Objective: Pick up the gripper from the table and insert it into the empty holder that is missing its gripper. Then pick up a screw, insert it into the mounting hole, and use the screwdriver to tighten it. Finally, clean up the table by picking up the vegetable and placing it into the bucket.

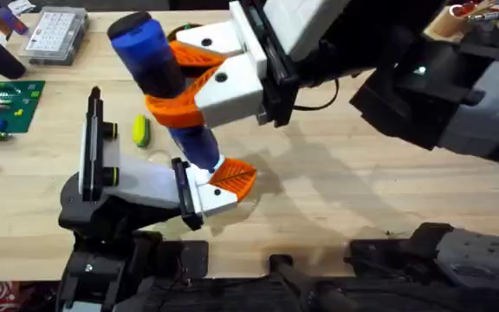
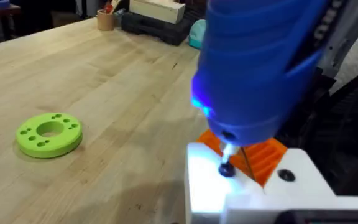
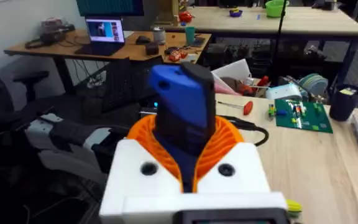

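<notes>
While clamped firmly around the thick upper barrel of the screwdriver (image 1: 158,61) with the right gripper (image 1: 170,82), keep the shaft in line with the screw (image 2: 226,169) directly beneath the tip, pressing down lightly while turning. Watch the gripper (image 1: 232,178), seated just beside the tip on the holder (image 1: 141,182), and stop on any tilt or slip; mind the vegetable (image 1: 140,130) lying on the table well below the shaft.
</notes>
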Tool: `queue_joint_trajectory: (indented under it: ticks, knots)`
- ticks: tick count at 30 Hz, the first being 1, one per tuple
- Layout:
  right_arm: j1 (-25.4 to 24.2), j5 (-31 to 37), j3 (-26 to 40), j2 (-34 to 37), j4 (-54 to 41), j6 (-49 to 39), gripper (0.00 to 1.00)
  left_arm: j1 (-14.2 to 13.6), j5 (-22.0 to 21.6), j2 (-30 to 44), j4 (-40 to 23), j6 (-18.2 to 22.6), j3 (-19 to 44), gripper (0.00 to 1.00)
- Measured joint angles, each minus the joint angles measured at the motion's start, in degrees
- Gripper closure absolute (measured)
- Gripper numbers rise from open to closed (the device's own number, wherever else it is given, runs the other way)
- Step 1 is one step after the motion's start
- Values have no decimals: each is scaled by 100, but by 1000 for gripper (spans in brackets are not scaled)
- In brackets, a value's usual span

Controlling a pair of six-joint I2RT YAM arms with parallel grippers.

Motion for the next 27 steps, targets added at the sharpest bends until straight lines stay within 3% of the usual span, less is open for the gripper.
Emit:
queue_joint_trajectory:
  ticks: [27]
  knots:
    - [2, 24, -48, 251, 430, 282, 932, 0, -2, 0, -2, -3, 0, 989]
